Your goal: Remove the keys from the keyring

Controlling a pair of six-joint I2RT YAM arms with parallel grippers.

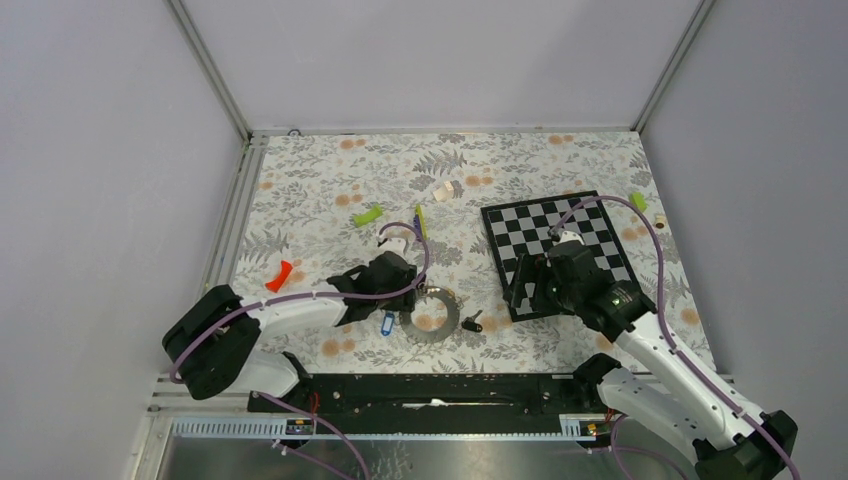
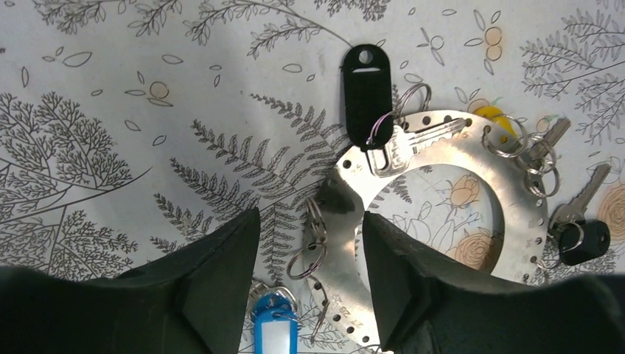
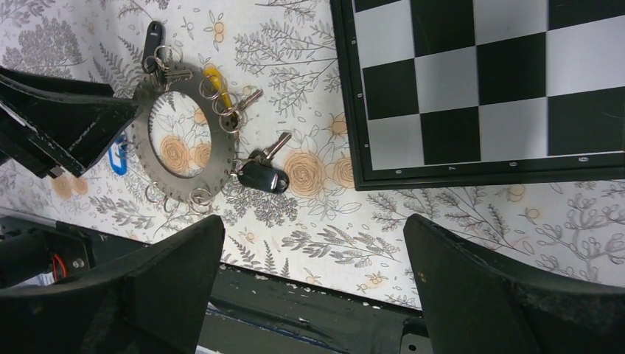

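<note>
step: blue key (image 2: pixel 274 335) up | my left gripper (image 2: pixel 309 243) slack — straddling the keyring (image 2: pixel 523 221) rim | my right gripper (image 3: pixel 313 258) wide, idle | next: pinch its loop (image 2: pixel 315 225), seemingly threaded

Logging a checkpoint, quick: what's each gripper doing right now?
Left gripper: open, over the keyring's edge, gripping nothing.
Right gripper: open, empty.

Robot lab cell: grey panel walls (image 1: pixel 90 150), aluminium frame posts (image 1: pixel 209 68), black mounting rail (image 1: pixel 430 390).
</note>
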